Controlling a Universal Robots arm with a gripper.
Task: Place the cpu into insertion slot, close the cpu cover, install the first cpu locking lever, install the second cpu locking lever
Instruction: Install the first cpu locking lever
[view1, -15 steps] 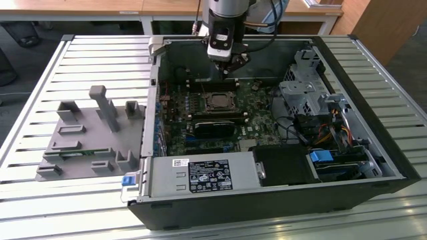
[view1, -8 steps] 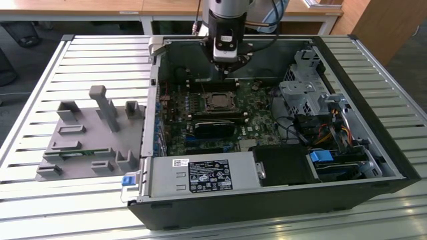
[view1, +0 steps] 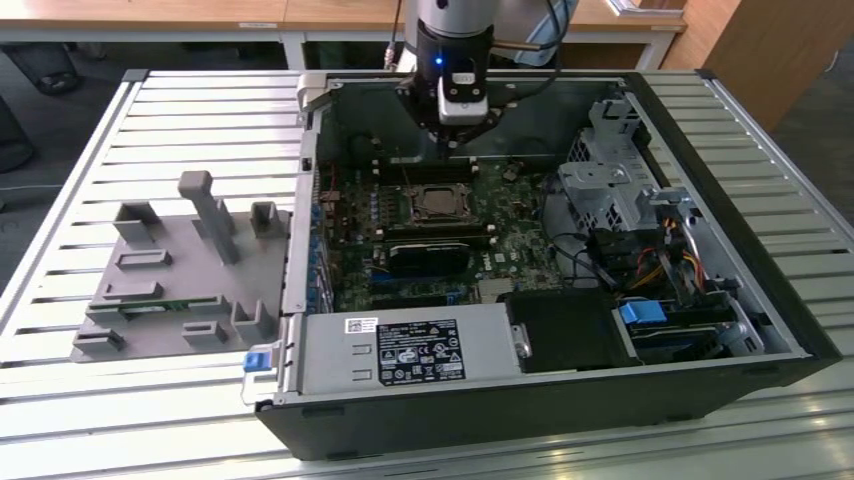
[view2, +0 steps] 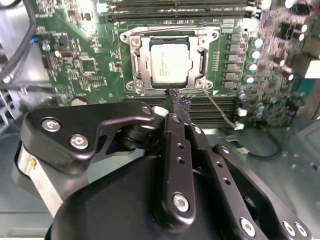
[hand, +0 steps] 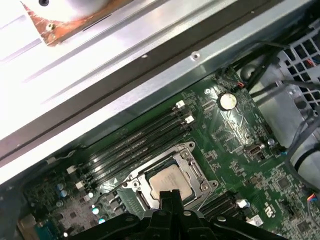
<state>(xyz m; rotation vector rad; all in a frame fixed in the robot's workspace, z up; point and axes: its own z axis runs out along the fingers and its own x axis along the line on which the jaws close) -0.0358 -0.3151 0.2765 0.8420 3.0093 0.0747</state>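
Slatted metal bench (view1: 160, 110) carries an open computer case (view1: 534, 405). At the exterior view's centre we see the cpu (view1: 437, 204) seated in the insertion slot (view2: 145, 65), the cpu cover (view2: 172, 34) flat around it. We judge the chip light, rigid and fragile, best held by its edges. At upper middle, the gripper (view1: 454, 148) hangs vertical beside the slot, fingertips pinched together on nothing we can see.
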